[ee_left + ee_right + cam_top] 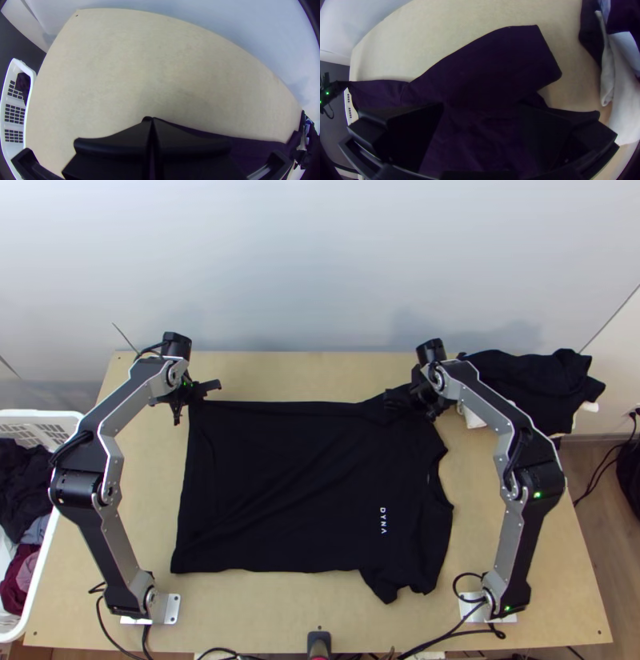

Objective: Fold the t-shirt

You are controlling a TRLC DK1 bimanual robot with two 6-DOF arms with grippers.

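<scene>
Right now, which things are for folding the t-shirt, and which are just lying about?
For the job:
- black t-shirt, spread out on the table
- left pincer, shut on the shirt
- right pincer, open over the shirt

Just lying about:
- white basket with clothes inside
- pile of dark and white clothes

Bare table [280, 378] leaves a passage beyond the T-shirt [272, 492] and another on its near side — cables [448, 634] cross the near edge. The left arm [108, 468] and right arm [520, 468] obstruct the sides; a clothes pile [536, 380] blocks far right.
</scene>
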